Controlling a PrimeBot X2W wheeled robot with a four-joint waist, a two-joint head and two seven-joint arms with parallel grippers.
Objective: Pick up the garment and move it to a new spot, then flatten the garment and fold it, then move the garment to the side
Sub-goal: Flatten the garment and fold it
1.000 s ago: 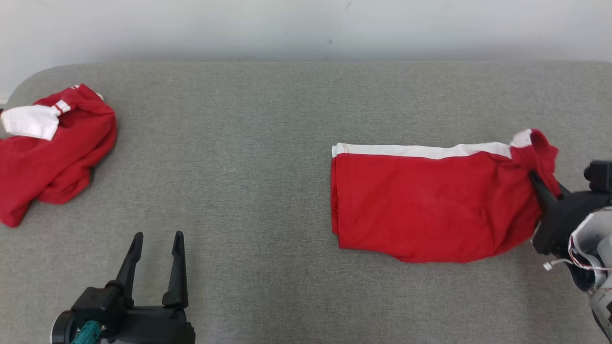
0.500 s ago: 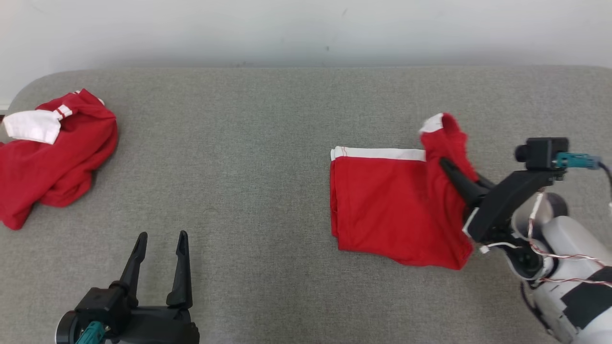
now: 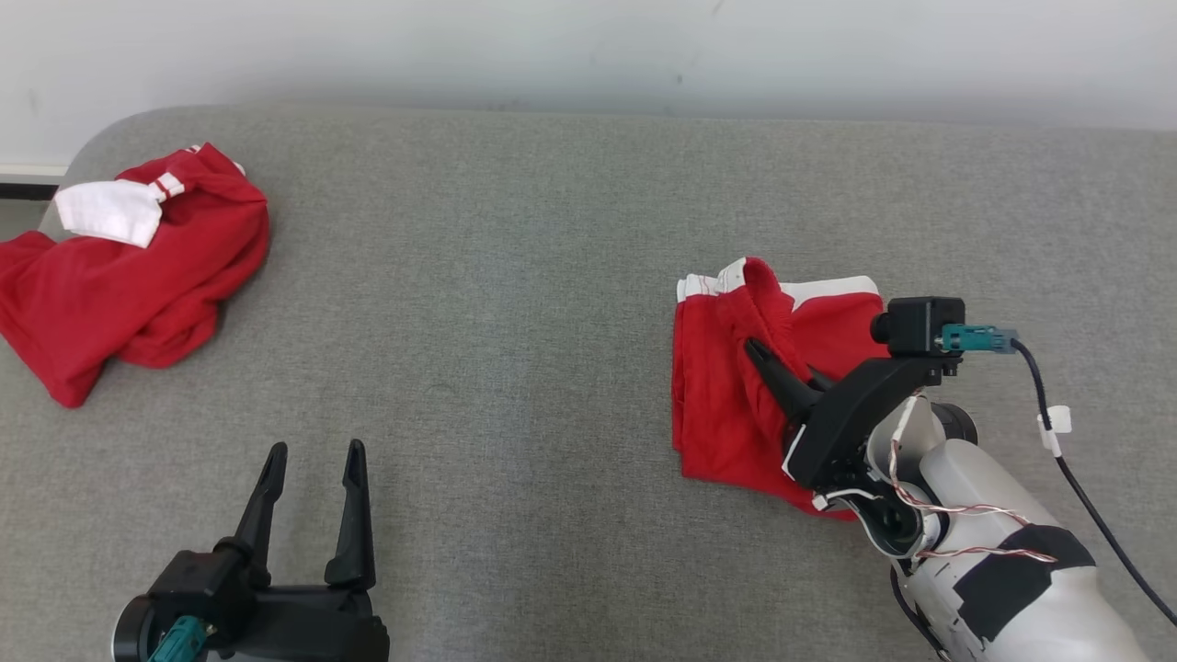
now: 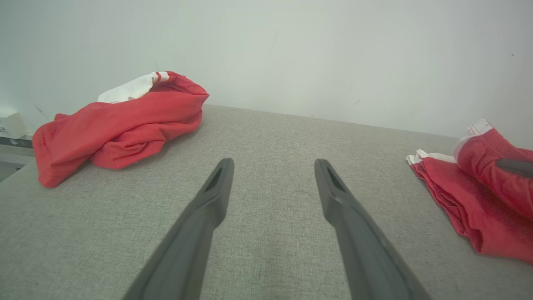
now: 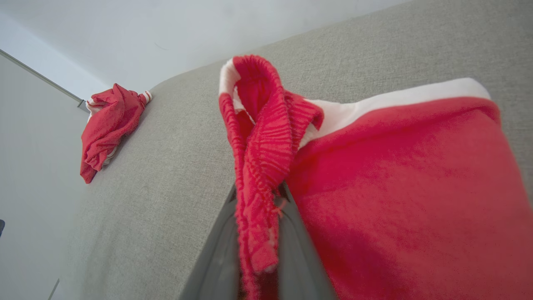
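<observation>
An end of the garment (image 3: pixel 722 418) is clamped in the right gripper (image 3: pixel 780 360) above its left half; the left gripper (image 3: pixel 315 453) is spread, well apart.

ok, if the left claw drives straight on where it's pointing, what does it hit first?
Likely nothing but bare grey table: the left claw points between the crumpled garment and the folded garment, toward the wall. Height above the table unclear.

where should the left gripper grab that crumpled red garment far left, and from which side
Probably the raised red fold beside the white patch, on its right end. Come down from above with the open left gripper: that ridge stands proud, the rest lies lower on the cushion.
</observation>
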